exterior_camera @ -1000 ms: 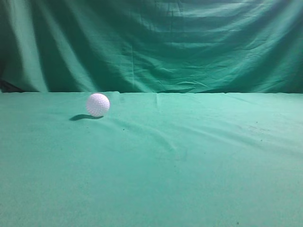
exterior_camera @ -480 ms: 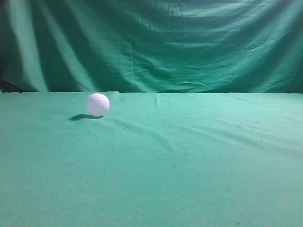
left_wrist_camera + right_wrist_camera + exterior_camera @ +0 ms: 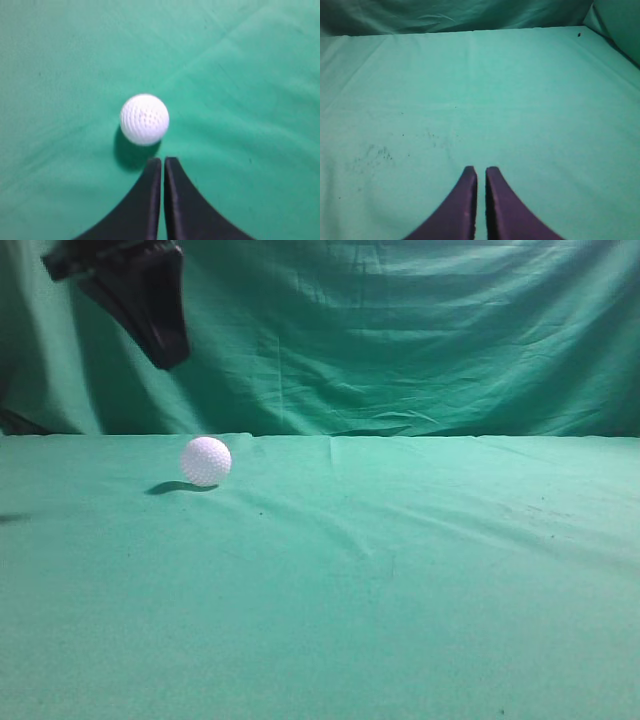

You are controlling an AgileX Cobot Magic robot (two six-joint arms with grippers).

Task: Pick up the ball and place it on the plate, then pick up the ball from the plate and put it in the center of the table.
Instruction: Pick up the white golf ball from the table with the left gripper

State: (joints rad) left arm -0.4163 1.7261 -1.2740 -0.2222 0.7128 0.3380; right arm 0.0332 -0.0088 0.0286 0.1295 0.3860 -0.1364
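My left jaws are hovering closed, holding nothing; the ball [image 3: 144, 119] is sitting just ahead of their tips on the tabletop [image 3: 250, 75]. Right jaws: also closed, farther off.

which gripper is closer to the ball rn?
Left. The left gripper hangs shut above the ball on the table; the right gripper sees only cloth.

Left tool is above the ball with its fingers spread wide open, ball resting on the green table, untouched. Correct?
Not quite. The left tool is shut, its fingers nearly touching, as the left wrist view shows. The rest holds: the ball rests untouched on the table below it.
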